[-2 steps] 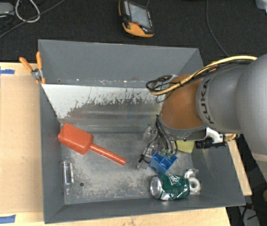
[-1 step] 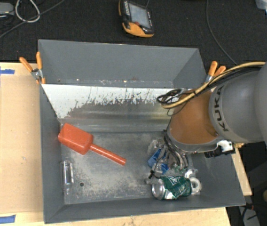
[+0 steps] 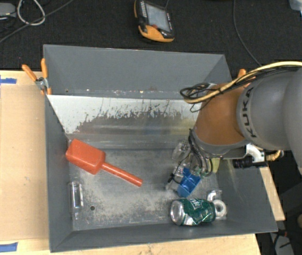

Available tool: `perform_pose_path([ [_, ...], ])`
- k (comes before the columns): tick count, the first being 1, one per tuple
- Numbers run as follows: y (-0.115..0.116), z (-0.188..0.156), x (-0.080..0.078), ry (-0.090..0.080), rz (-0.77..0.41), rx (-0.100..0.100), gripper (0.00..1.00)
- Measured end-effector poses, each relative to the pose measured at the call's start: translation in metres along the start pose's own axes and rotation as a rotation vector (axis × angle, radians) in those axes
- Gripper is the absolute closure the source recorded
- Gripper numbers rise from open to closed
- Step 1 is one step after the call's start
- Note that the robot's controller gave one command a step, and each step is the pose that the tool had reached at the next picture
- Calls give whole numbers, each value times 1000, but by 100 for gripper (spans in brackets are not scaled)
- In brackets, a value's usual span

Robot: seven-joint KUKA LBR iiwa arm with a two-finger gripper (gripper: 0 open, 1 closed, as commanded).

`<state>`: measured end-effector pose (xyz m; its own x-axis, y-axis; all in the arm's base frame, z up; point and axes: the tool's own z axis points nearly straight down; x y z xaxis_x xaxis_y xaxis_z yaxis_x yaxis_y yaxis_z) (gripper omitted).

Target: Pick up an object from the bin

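Note:
My gripper (image 3: 178,177) reaches down into the right part of the bin, below the orange wrist cover. A small blue thing (image 3: 189,184) lies right at its tip, touching or nearly touching it; I cannot tell whether it is gripped. Just below that lies a crushed green and silver drinks can (image 3: 193,211), on its side near the bin's front right corner and apart from the gripper.
An orange scoop with a long handle (image 3: 95,162) lies left of centre, its handle pointing towards the gripper. A small clear tube (image 3: 76,195) lies by the left wall. The arm comes in over the bin's right rim.

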<state>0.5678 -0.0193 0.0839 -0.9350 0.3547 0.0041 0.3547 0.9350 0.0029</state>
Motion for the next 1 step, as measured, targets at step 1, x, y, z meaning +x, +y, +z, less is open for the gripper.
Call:
perform_pose_path([
  [1,-20,8,19,7,-125,2,0],
])
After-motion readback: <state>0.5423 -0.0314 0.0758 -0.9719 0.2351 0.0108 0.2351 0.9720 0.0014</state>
